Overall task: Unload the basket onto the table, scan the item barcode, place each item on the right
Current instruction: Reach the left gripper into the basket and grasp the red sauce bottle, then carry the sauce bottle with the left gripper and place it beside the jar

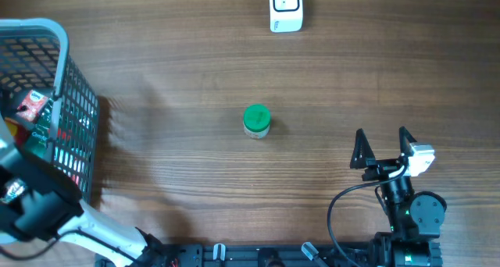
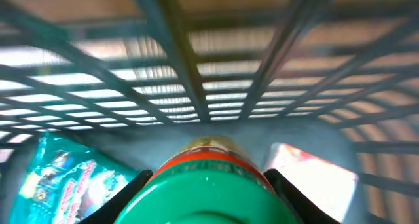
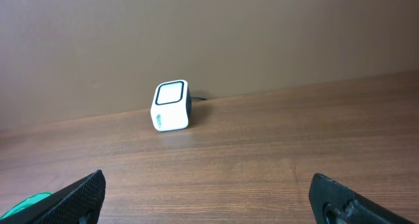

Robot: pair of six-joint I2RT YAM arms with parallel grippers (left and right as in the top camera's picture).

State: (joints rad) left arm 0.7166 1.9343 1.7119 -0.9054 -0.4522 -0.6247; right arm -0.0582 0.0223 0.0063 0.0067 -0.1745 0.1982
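Picking an item out of the basket at 9 o'clock is the step in hand. The left gripper is down inside the mesh, and its wrist camera shows a green-lidded tub with an orange band sitting between the 2 fingers. They seem to lie against the lid's sides, but the close view is blurred and I cannot tell whether they have clamped it or merely flank it. A teal packet lies just beside the tub at 9 o'clock.

A second green-capped jar stands alone at the table's centre. The scanner sits at the 12 o'clock edge, well apart from the basket. The right gripper rests at 4 o'clock, jaws spread wide and holding nothing.

Next, I judge, the grip must be made firm, then the tub lifted clear of the mesh walls and carried to the scanner with its label turned toward the window.
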